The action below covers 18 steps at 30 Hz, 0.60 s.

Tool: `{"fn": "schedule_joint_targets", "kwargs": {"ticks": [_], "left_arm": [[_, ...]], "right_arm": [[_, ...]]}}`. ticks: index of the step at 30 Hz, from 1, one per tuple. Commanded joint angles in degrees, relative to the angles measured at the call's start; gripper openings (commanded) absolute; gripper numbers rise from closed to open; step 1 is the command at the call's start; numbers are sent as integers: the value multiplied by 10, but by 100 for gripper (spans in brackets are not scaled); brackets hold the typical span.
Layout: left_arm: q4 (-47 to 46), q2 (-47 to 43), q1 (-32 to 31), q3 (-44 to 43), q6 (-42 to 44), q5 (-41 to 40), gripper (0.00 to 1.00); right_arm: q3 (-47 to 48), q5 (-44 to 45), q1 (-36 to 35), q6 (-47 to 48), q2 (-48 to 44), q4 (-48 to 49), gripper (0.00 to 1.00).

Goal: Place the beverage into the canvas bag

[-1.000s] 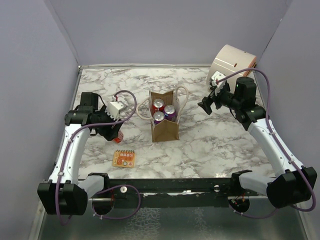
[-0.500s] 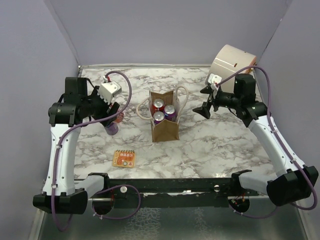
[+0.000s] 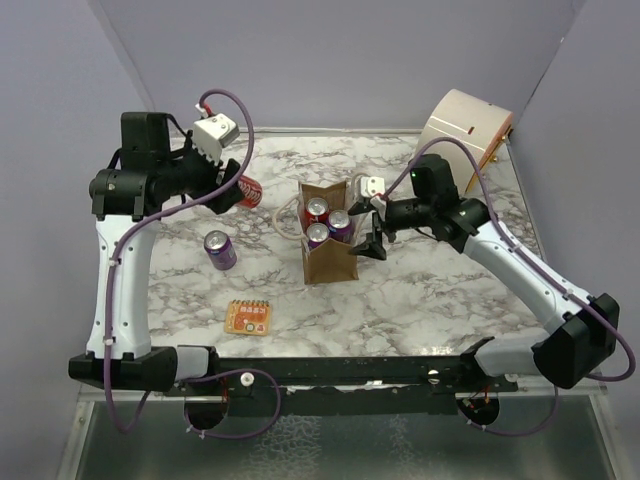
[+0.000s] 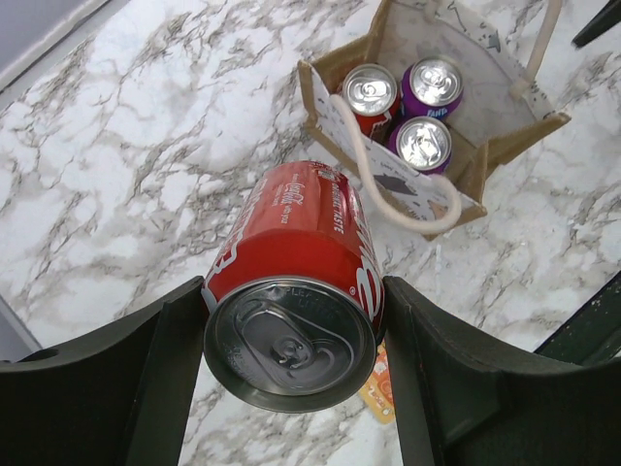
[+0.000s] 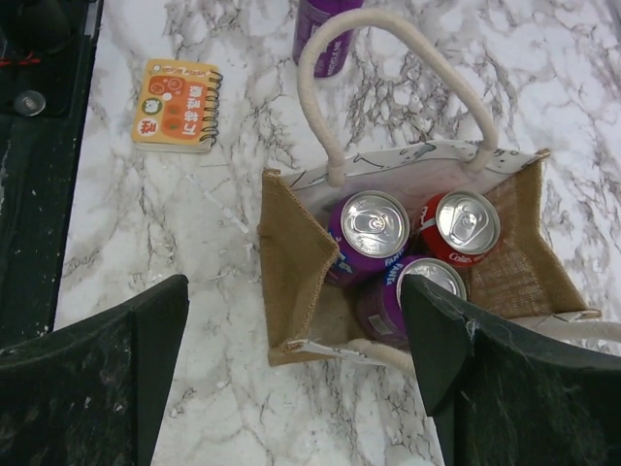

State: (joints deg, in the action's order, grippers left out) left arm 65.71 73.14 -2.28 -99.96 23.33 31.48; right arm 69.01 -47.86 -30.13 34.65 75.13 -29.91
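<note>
A red can [image 4: 296, 262] with white lettering and a silver tabbed lid is being gripped across its sides by the left gripper [image 4: 291, 335], its fingers being kept apart by the can's width. It is being held above the table [image 3: 420, 290], left of the bag [image 3: 330, 262], tipped over, long axis aimed bottom-first toward the bag. The right gripper [image 5: 291, 340] is being held wide open, empty, over the bag.

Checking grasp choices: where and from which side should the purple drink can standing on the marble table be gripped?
Grip the purple can across its round side wall at mid-height, coming in level from the side away from the tan canvas bag. It stands upright, apart from the bag and the orange spiral notebook, so both fingers should have room.
</note>
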Motion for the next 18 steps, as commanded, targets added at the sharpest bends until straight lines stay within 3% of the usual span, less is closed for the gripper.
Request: {"fn": "schedule_joint_targets", "kwargs": {"ticks": [1, 9, 18], "left_arm": [[-62, 30, -21, -59, -42, 47, 0], [-90, 95, -97, -114, -57, 38, 0], [-163, 141, -144, -97, -71, 53, 0]], "right_arm": [[-18, 36, -27, -3, 19, 42, 88], [-49, 86, -49, -13, 53, 81, 82], [-43, 122, -68, -15, 97, 83, 77]]}}
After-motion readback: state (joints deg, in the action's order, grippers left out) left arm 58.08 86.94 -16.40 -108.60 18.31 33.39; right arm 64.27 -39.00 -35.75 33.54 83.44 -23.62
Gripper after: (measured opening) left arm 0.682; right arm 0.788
